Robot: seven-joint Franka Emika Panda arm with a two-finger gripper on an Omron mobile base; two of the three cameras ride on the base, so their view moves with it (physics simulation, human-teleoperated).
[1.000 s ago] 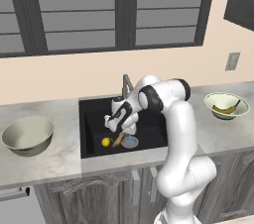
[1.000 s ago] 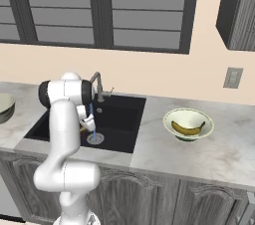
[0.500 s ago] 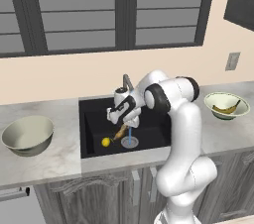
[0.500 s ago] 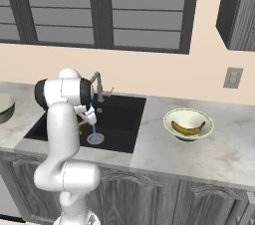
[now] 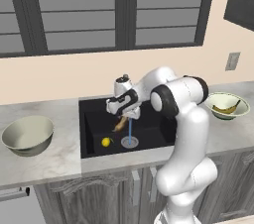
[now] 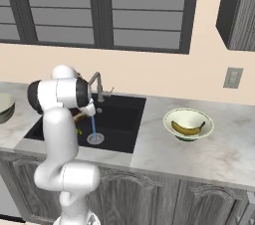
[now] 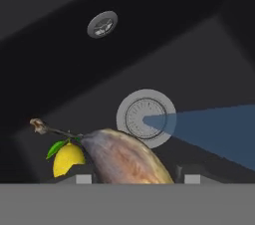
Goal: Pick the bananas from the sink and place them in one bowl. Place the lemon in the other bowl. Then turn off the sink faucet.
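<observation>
Fingers pinch one brown-blotched banana, lifted above the black sink; lemon lies below them. Best carry it level, clearing the faucet, toward the green-tinged bowl holding the other banana.

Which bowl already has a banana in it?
The pale green-rimmed bowl right of the sink holds one; the grey-beige bowl on the left is empty.
</observation>
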